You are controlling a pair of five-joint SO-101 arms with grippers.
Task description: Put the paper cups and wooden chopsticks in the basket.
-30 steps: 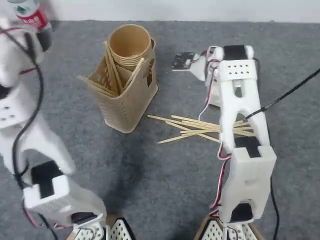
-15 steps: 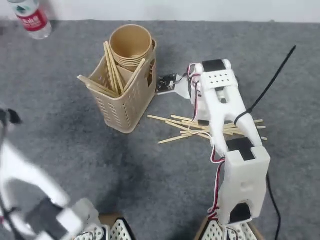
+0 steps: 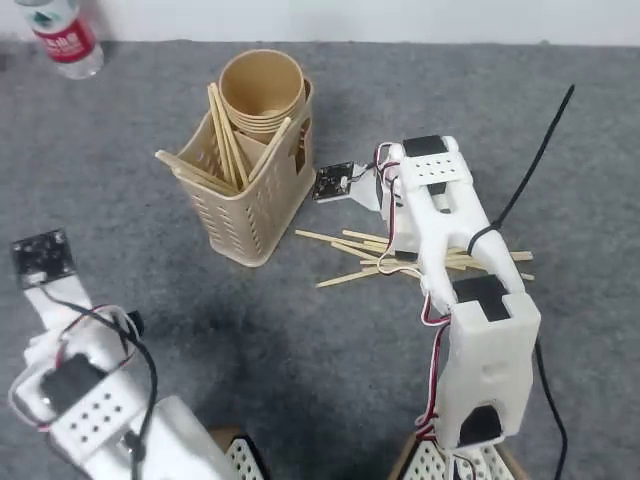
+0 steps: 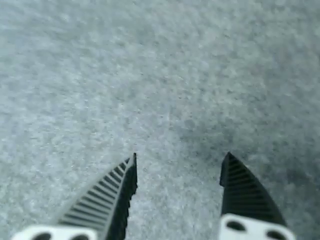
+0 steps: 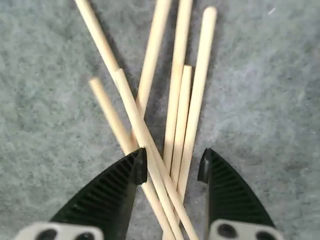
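A tan slotted basket [image 3: 250, 205] stands on the grey carpet. It holds a stack of paper cups [image 3: 262, 90] and several wooden chopsticks [image 3: 222, 140] leaning in it. More loose chopsticks [image 3: 345, 262] lie to the right of the basket, partly under my right arm [image 3: 440, 205]. In the right wrist view my right gripper [image 5: 172, 162] is open, low over the pile, with several chopsticks [image 5: 175, 100] running between its fingertips. My left gripper [image 4: 180, 160] is open over bare carpet with nothing in it. The left arm [image 3: 70, 385] sits at the front left.
A plastic bottle [image 3: 62, 35] with a red label lies at the far left corner. Both arm bases stand at the front edge. Open carpet [image 3: 250, 330] stretches between the basket and the front.
The left arm has swung from the far left back to the front left corner. The right arm has shifted left and lowered over the loose chopsticks.
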